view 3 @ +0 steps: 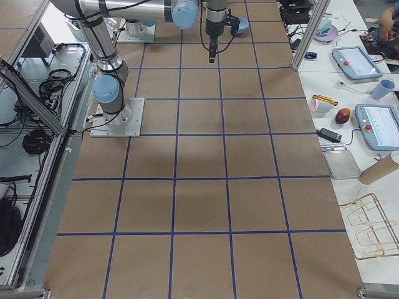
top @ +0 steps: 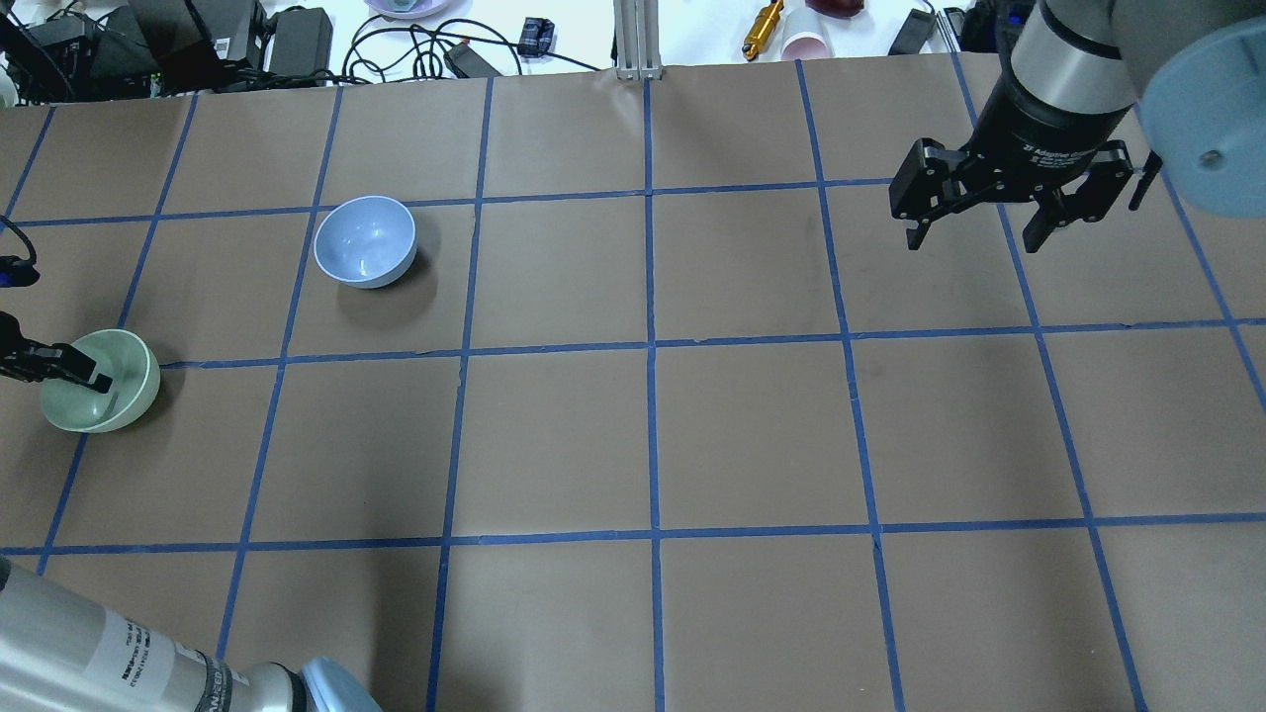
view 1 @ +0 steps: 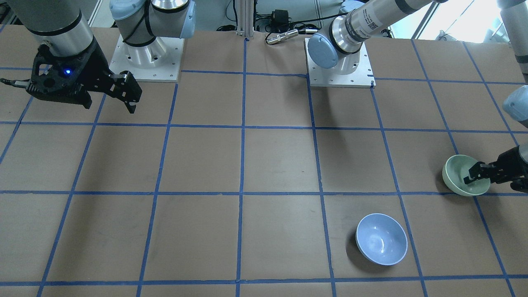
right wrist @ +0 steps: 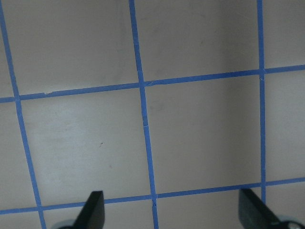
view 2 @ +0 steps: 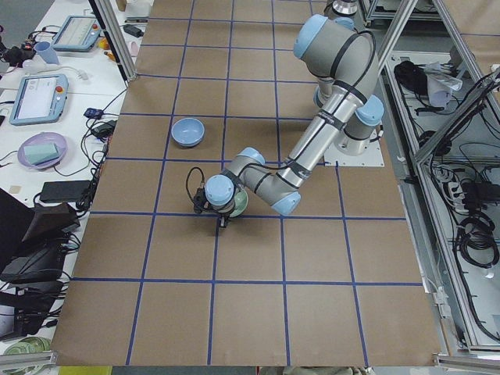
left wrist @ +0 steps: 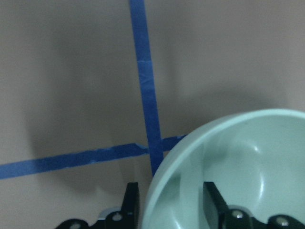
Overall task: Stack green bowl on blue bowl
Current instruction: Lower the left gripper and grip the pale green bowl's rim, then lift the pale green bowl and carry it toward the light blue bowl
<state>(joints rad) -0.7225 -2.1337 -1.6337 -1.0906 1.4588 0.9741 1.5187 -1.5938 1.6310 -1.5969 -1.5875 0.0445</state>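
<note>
The pale green bowl (view 1: 456,171) sits on the brown table near its left end; it also shows in the overhead view (top: 127,376) and fills the lower right of the left wrist view (left wrist: 252,152). My left gripper (left wrist: 171,205) is closing on its rim, with one finger (left wrist: 212,200) inside and one finger (left wrist: 131,200) outside. The light blue bowl (view 1: 381,238) stands upright and empty about one grid square away (top: 364,240). My right gripper (top: 974,242) is open and empty, held above the table far from both bowls.
The table is brown paper with a blue tape grid (top: 650,346). The two arm bases (view 1: 146,57) stand at the robot's edge. Cables, cups and tools (top: 781,30) lie beyond the far edge.
</note>
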